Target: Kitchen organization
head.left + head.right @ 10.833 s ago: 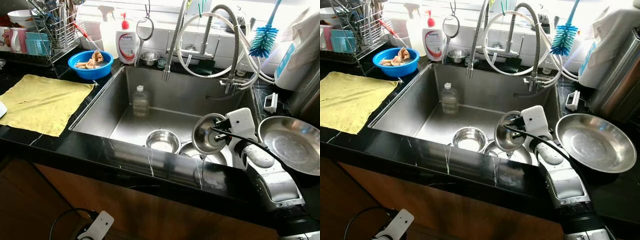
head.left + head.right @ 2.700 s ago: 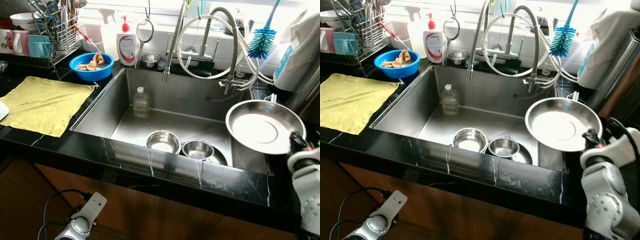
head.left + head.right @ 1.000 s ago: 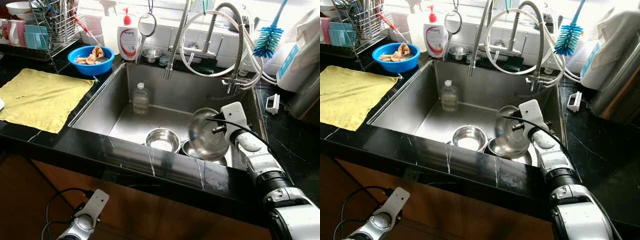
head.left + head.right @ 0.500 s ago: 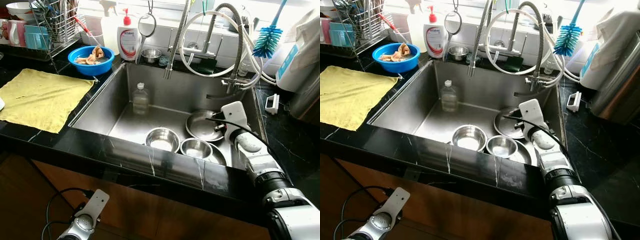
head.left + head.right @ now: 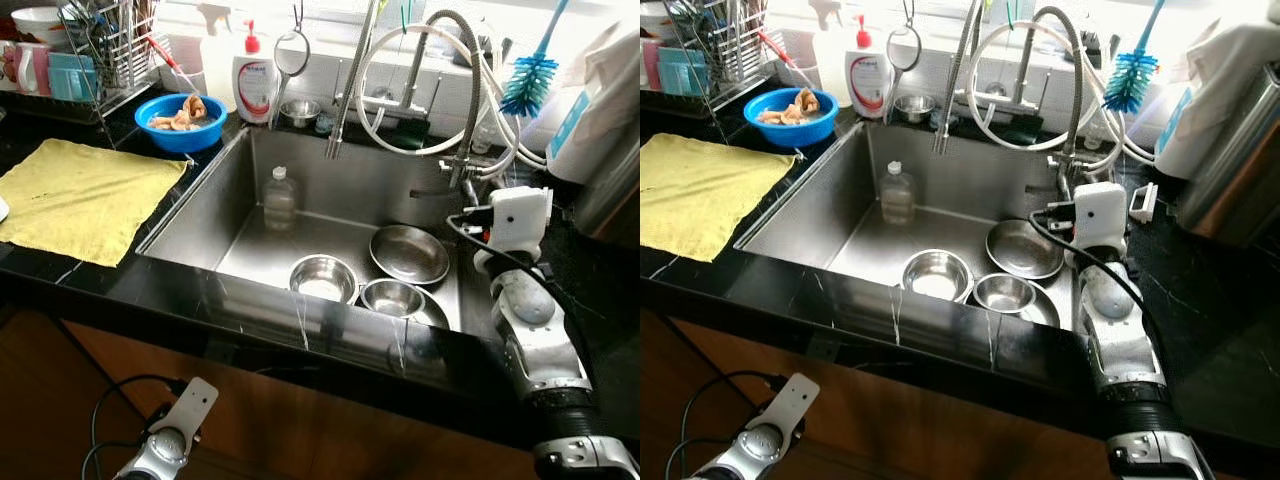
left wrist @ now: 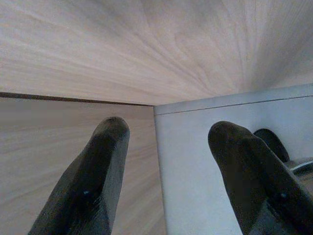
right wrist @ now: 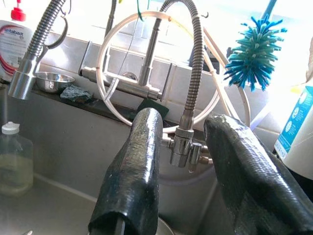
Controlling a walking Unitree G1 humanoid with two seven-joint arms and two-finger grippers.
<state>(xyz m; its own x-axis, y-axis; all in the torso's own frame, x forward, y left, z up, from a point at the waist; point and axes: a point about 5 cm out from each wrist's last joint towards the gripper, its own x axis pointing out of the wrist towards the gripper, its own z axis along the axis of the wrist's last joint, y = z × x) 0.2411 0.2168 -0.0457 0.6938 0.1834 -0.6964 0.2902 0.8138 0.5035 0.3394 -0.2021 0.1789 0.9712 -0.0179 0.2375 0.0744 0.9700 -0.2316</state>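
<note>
A wide steel pan (image 5: 410,253) lies flat on the sink floor at the back right. In front of it sit two steel bowls, one (image 5: 323,277) at the middle and a smaller one (image 5: 392,297) resting on a steel plate (image 5: 437,313). My right arm, with its white wrist housing (image 5: 518,214), is raised over the sink's right edge, apart from the pan. In the right wrist view my right gripper (image 7: 181,161) is open and holds nothing, facing the tap. My left gripper (image 6: 166,166) hangs open low beside the wooden cabinet.
A plastic bottle (image 5: 280,200) stands at the sink's back left. The coiled tap hose (image 5: 345,90) hangs over the basin. On the black counter (image 5: 150,285) lie a yellow cloth (image 5: 80,195) and a blue bowl (image 5: 181,122). A dish rack (image 5: 100,50) and a soap bottle (image 5: 255,75) stand behind.
Earlier my right gripper held the wide pan tilted over the sink. It laid the pan down, let go, and drew back up and right to the sink's edge.
</note>
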